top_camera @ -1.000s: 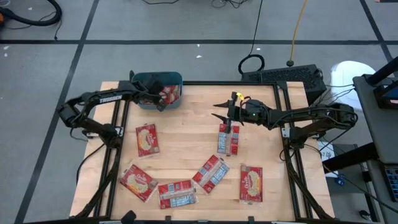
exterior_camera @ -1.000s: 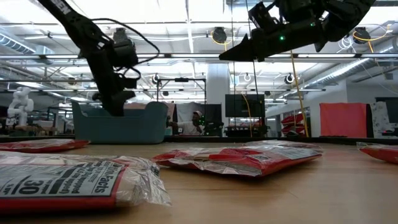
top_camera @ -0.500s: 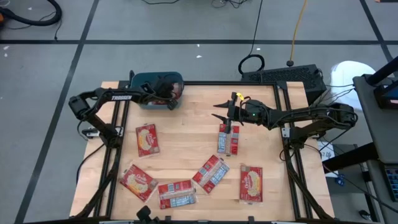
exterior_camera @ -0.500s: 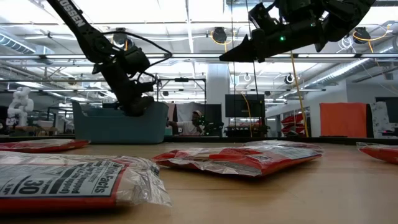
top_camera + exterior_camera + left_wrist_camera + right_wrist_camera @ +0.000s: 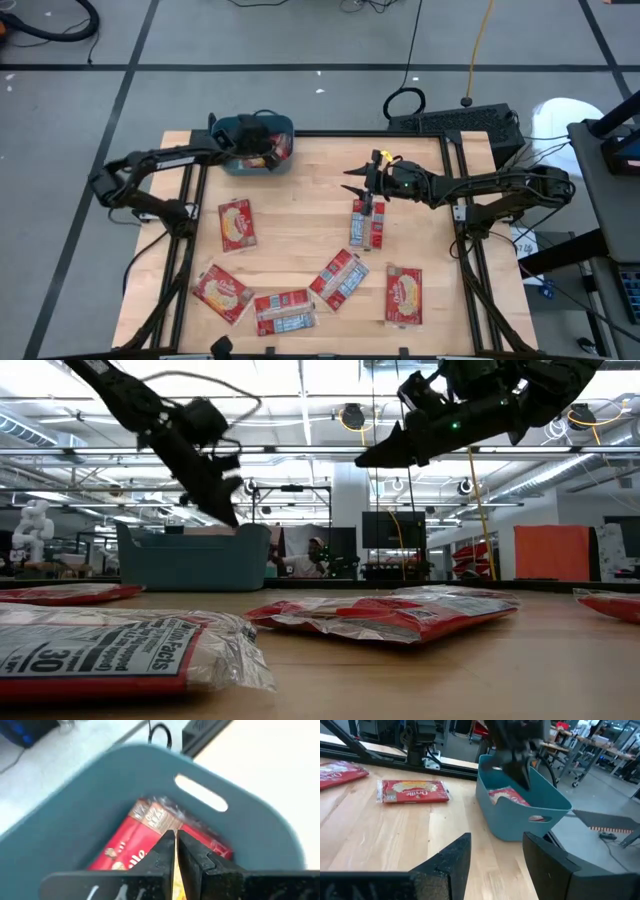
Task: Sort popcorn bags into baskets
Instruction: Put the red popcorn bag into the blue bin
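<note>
Six flat red plastic popcorn bags (image 5: 236,222) lie loose on the pale wooden table (image 5: 300,215): one on the left, three in a row along the near edge, one in the middle and one at the near right. Some sit cream picture side up, others show the blue-white print. At least one more red packet (image 5: 135,840) is already down inside the small teal-blue plastic bin with rounded corners (image 5: 232,163), which sits at the table's far left corner.

The left gripper (image 5: 174,851) hangs right over that bin, its two dark fingers pinched together with only a thin slit between them and nothing held. The right gripper (image 5: 353,180) hovers in the air above the middle of the table, just past the far end of the centre bag (image 5: 367,222), jaws spread apart and empty
</note>
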Available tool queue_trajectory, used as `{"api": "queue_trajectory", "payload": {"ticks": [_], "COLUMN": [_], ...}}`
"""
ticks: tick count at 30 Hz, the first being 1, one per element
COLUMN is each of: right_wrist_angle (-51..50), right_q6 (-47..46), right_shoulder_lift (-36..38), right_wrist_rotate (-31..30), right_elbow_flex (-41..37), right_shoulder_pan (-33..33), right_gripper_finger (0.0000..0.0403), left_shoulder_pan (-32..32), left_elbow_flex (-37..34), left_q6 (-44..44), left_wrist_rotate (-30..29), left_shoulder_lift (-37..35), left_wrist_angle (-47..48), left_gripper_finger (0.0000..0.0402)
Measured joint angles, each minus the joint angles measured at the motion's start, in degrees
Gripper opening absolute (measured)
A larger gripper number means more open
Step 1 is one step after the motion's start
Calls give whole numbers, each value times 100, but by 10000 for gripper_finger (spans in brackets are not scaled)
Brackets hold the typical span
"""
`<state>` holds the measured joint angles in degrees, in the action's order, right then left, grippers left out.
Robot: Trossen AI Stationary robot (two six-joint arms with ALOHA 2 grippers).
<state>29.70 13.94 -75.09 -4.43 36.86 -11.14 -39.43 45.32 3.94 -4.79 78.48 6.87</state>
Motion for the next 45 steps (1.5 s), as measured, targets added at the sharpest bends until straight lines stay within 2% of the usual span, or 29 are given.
{"api": "queue_trajectory", "payload": {"ticks": [4,10,12,18,21,27,33,38,45], "right_wrist_angle": [-66,-335,-422,-670,-868,-1622,-1701,-1693,-1667], "right_q6": [-238,-975,-1278,-2266,-2595,-3153,-3605,-3754,-3737], "right_shoulder_lift": [-2,-2,-2,-4,-4,-5,-260,-678,-1207], "right_wrist_rotate": [0,0,-11,-64,-550,-1864,-2927,-3462,-3477], "right_elbow_flex": [0,0,0,-2,-2,-2,0,-2,-2], "right_shoulder_pan": [0,19,66,456,878,1993,3069,3615,3863], "right_gripper_finger": [170,170,170,170,170,171,171,171,171], "left_shoulder_pan": [136,758,1074,2243,2987,4497,5541,6009,6472], "left_elbow_flex": [0,-13,-68,-372,-491,-549,-553,-553,-557], "left_q6": [73,181,145,-367,-625,-972,-1032,-1066,-1272], "left_wrist_rotate": [69,863,994,902,526,-734,-1346,-1672,-1891], "left_shoulder_lift": [-426,-547,-552,-554,-556,-554,-554,-555,-398], "left_wrist_angle": [325,809,657,-431,-766,-889,-978,-1077,-953], "left_gripper_finger": [11,6,10,9,4,10,4,16,20]}}
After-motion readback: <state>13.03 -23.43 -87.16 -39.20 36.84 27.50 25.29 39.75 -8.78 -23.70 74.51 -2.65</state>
